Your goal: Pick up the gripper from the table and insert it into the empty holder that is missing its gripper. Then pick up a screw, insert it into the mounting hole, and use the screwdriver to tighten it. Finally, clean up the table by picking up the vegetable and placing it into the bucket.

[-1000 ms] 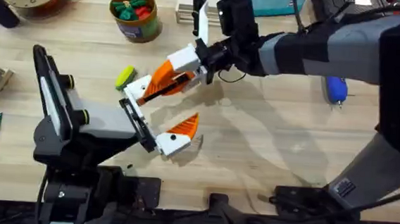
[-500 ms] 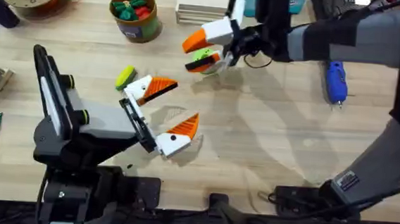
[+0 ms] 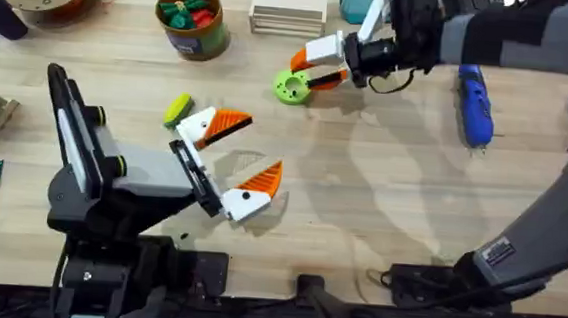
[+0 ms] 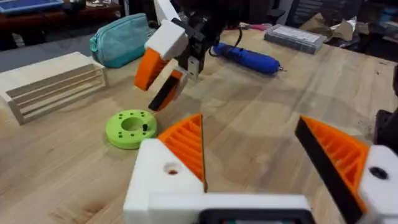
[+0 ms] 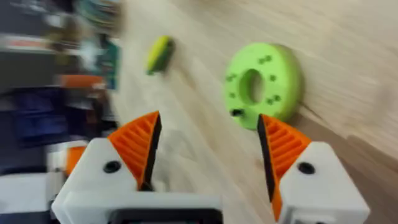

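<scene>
In the overhead view the right gripper (image 3: 315, 69) sits at upper centre with its orange fingers spread apart and nothing between them, just beside the bright-green ring disc (image 3: 291, 86); the left gripper (image 3: 234, 158) lies at centre-left, its jaws parted and empty. The yellow vegetable (image 3: 177, 108) rests just left of the left gripper; the bucket (image 3: 192, 19) stands at upper left holding red and green pieces; the blue screwdriver (image 3: 475, 104) lies at upper right.

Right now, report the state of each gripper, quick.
Left gripper: open, holding nothing.
Right gripper: open, holding nothing, beside the green ring disc.
</scene>
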